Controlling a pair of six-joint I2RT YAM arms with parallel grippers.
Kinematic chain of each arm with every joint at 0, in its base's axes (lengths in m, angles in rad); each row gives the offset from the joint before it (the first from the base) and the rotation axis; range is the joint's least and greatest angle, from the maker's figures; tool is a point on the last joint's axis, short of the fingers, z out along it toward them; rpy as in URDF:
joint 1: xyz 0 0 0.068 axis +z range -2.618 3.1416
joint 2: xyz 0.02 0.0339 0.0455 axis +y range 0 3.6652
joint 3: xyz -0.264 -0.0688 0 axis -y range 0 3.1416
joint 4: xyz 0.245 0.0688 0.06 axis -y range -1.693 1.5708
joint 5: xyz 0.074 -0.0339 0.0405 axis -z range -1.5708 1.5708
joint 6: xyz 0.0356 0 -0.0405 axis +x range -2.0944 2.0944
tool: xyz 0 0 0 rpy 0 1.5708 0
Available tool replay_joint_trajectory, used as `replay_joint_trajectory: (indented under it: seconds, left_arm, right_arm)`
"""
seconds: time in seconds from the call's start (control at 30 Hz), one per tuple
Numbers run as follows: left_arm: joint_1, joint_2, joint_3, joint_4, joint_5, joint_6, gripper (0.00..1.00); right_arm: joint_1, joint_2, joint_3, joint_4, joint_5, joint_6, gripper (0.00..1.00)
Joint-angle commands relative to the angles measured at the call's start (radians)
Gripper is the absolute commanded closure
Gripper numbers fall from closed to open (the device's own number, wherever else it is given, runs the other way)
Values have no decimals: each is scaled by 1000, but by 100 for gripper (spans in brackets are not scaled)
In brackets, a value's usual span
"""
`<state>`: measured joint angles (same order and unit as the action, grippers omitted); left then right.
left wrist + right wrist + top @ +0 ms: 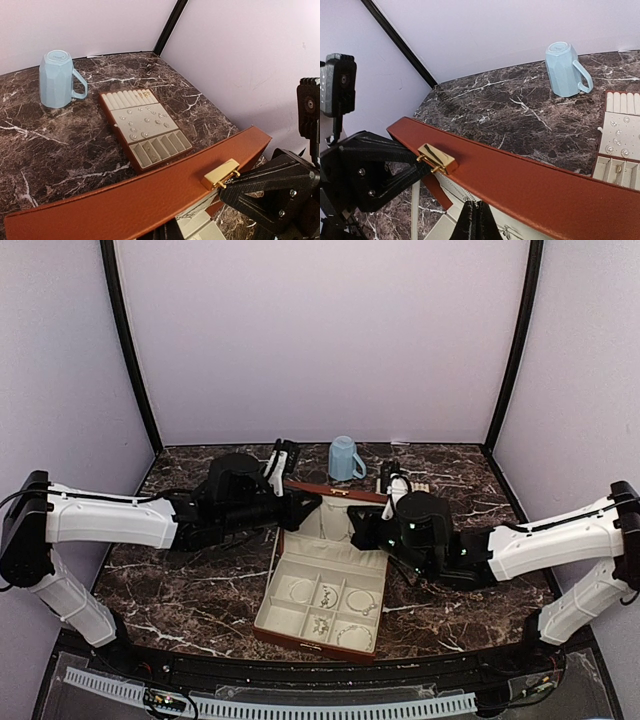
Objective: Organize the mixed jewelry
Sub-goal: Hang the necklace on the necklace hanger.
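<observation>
Upside-down blue mug [57,80] near a cream slotted tray [121,100] of silvery jewelry pieces [146,120], reddish-brown lid [150,197] nearer.

The jewelry [321,622] is tiny and silvery-pale, and it lies in two groups. Inside the open box [266,614], five cream cells each hold a piece. Thin loops [362,602] lie flat in the outer cells and small clustered bits sit in the middle ones. A fine chain [336,532] shows faintly on the raised lid's lining. Behind the box to the right, on the slotted tray [172,140], round studs [145,121] sit apart across the flat middle panel. A few ring-like pieces [146,93] rest at one end of the roll row.
</observation>
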<state>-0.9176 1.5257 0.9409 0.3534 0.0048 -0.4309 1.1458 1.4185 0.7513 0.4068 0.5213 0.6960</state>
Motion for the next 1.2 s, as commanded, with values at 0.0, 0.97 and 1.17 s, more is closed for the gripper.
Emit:
replay_joint_trajectory:
  seconds: [0.0, 0.97, 1.17]
  left_arm:
    - [-19, -11, -40, 74, -53, -68, 100]
    - [-85, 23, -88, 175, -177, -167, 100]
    - [-91, 32, -88, 161, -172, -159, 100]
  right_arm:
    - [5, -7, 2, 70, 13, 5, 100]
    - [5, 15, -1, 89, 33, 18, 100]
    - [6, 24, 2, 68, 24, 19, 100]
